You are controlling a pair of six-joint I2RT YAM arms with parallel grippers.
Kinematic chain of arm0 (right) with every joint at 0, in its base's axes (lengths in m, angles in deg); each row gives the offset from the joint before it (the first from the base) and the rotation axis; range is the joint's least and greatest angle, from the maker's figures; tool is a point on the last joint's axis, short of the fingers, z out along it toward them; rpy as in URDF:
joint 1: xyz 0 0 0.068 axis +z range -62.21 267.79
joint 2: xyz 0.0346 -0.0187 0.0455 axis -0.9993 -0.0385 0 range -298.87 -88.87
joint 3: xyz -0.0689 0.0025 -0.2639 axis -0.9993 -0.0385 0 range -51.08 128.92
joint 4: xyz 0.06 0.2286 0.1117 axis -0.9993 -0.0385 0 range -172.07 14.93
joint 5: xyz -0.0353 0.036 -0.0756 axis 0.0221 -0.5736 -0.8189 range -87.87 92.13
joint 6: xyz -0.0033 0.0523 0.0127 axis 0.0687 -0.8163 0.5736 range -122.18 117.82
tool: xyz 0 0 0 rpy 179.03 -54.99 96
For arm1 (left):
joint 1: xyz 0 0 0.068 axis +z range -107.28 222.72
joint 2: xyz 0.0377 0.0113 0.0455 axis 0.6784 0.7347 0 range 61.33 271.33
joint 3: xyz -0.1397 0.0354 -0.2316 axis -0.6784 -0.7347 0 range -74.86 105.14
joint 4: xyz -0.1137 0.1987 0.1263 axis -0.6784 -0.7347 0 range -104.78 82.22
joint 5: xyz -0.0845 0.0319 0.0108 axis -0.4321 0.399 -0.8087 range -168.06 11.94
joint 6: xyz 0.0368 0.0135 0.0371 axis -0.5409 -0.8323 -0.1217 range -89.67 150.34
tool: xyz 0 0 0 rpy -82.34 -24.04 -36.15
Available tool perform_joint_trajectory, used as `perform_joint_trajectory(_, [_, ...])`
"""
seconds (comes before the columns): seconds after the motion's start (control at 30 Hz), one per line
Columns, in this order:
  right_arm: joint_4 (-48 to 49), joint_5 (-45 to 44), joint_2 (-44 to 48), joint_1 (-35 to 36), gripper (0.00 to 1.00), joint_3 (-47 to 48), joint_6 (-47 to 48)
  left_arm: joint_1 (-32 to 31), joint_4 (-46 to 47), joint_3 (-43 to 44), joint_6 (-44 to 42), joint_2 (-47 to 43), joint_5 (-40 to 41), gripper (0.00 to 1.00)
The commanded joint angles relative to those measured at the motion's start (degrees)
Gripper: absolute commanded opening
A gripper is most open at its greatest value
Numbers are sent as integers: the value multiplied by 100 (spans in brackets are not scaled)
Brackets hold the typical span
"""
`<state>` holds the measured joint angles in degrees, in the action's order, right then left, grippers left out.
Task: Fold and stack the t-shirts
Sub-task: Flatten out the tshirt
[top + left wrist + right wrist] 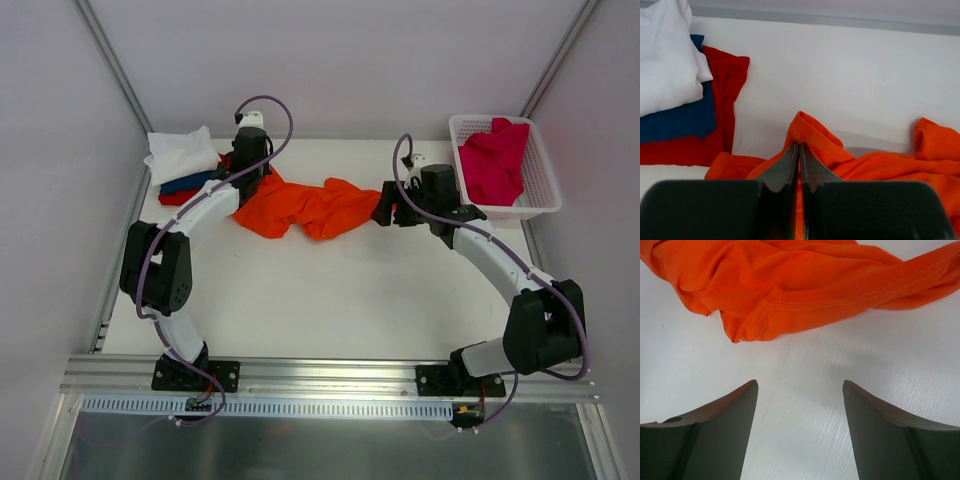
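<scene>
At the orange t-shirt's point(310, 207) left edge, the left tool point(799, 146) is clamping cloth; the right tool point(799, 383) is hovering, spread apart, beside its stitched corner, probably best pinched squarely.

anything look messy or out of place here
The orange shirt lies bunched and twisted across the table, not flat. The white shirt sits puffy and offset on the blue shirt and red shirt. The pink shirt pokes over the basket rim.

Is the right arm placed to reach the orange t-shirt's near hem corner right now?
Probably yes: the right gripper stands open facing the orange t-shirt, with only bare table between them.
</scene>
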<state>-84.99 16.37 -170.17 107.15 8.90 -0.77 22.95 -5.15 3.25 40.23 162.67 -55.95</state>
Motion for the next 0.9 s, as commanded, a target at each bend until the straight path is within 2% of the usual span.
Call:
perform_joint_trajectory(0.0, [375, 132, -53, 147, 72, -188, -115, 70, 439, 276, -207, -334, 224, 0])
perform_joint_trajectory(0.27, [675, 27, -878, 727, 71, -216, -273, 79, 440, 311, -277, -334, 57, 0])
perform_joint_trajectory(0.33, [675, -17, -1151, 885, 68, 30, -238, 79, 422, 267, -268, -325, 48, 0])
perform_joint_trajectory(0.67, [394, -71, -2109, 956, 68, 1540, 26, 79, 413, 143, -233, -272, -22, 0])
perform_joint_trajectory(0.77, [315, -9, -2162, 956, 68, 1770, 114, 70, 413, 196, -338, -544, -22, 0])
perform_joint_trajectory(0.87, [314, 0, -2206, 956, 68, 1754, 114, 70, 343, 607, -540, -1009, -127, 0])
